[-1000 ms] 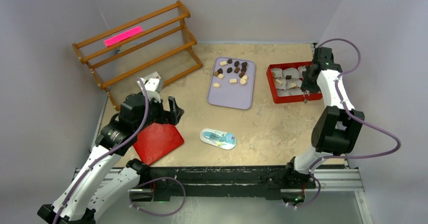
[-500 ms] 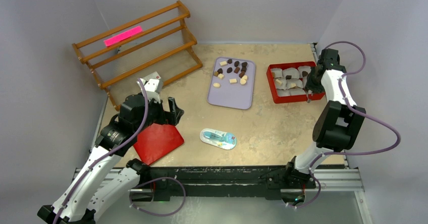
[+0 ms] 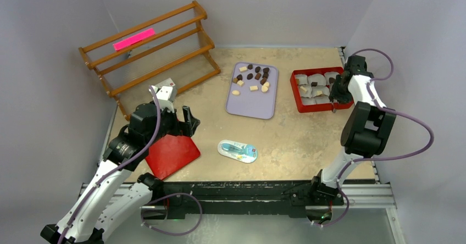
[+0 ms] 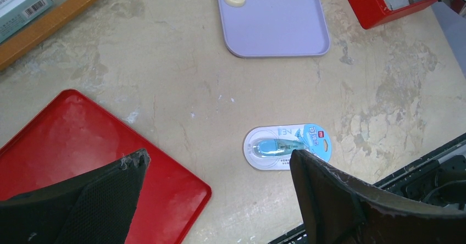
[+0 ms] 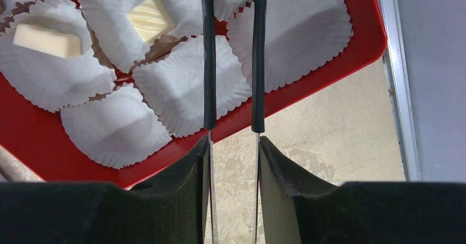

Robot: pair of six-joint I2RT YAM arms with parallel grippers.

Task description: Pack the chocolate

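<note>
Dark and cream chocolate pieces (image 3: 251,76) lie at the far end of a lavender tray (image 3: 250,105). A few more sit in white paper cups in the red box (image 3: 321,107); the right wrist view shows two cream ones (image 5: 149,17). My right gripper (image 3: 336,96) hovers over the box's near right corner. It is shut on thin metal tweezers (image 5: 209,62), whose black tips are slightly apart and point over empty cups. My left gripper (image 4: 217,161) is open and empty, above the table between a flat red lid (image 4: 82,139) and a blue-and-white packet (image 4: 286,147).
A wooden rack (image 3: 148,51) with a pink strip (image 3: 133,39) stands at the back left, and a small white carton (image 3: 166,90) lies by its foot. The red lid (image 3: 171,153) and the packet (image 3: 237,150) lie near the front edge. Grey walls close in on both sides.
My right wrist has shifted slightly over the right end of the red box, tweezers still held. The left arm has not moved.
</note>
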